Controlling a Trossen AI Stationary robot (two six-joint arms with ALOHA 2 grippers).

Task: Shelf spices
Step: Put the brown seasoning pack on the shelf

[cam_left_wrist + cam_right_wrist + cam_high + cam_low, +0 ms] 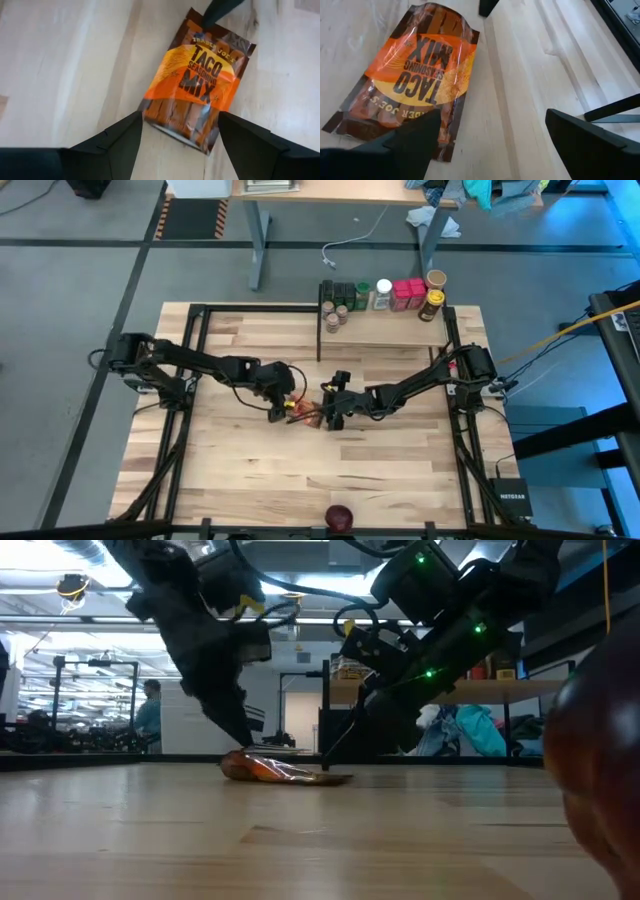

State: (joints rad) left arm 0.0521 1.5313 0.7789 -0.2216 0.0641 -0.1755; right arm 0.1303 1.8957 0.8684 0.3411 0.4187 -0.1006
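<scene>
Flat on the table, taco packet (197, 80) lies between both grippers' wide-spread, empty jaws.

Orange taco packet (197, 87) flat; jars on shelf (390, 326).

My two arms are dark, nearly black, built of slim round links between chunkier boxy joints, with thin black cables looping loose beside them and a short yellow piece showing near my left gripper (283, 408). Small green lights glow along the housing of one arm in the low view. My fingers (115, 145) are matte black wedges, broad at the base and tapering to flat-faced tips, and those of my right gripper (490, 145) look alike.
</scene>
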